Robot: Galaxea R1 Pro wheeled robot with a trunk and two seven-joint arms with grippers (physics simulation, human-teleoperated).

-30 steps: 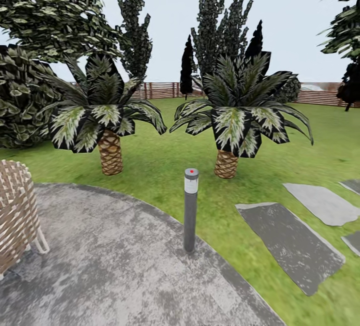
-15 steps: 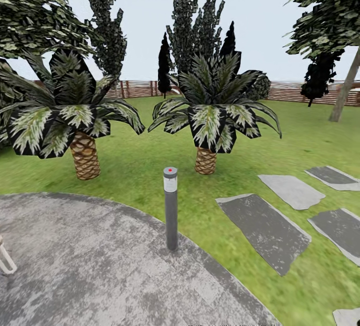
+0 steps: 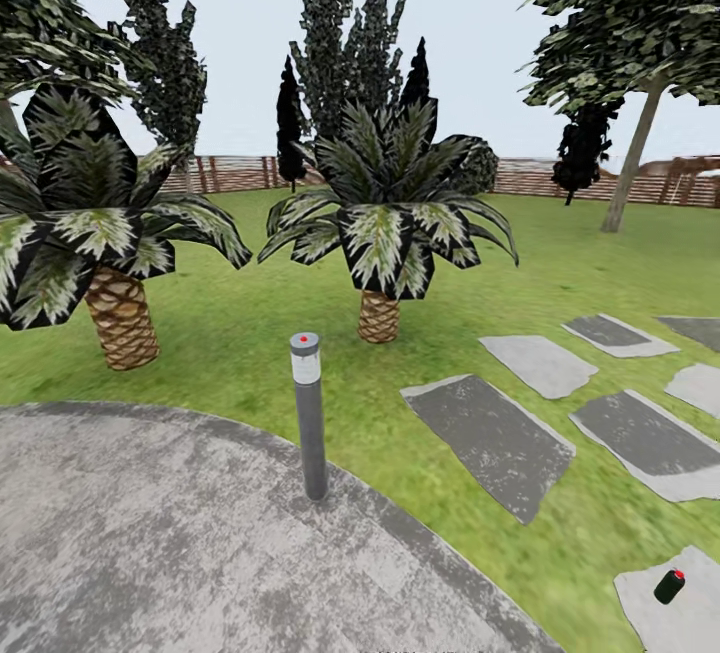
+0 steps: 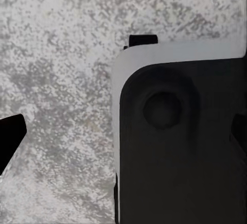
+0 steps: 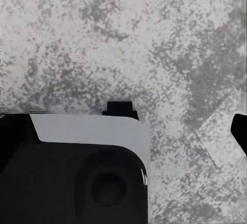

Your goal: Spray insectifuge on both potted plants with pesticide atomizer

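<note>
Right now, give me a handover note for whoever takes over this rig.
Left gripper: open, empty, above the patio.
Right gripper: open, empty.
Atomizer: on a slab in the lawn, ahead to the right, untouched.
Done: nothing.
Left: drive over, pick it up, find both potted plants, spray them fully.

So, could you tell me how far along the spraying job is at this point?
Nothing looks done yet. A small dark bottle, probably the pesticide atomizer, lies untouched on a grey slab in the lawn, seen from the head camera. Both wrist cameras look down at grey paving. Picking it up and spraying both potted plants is left.
</note>
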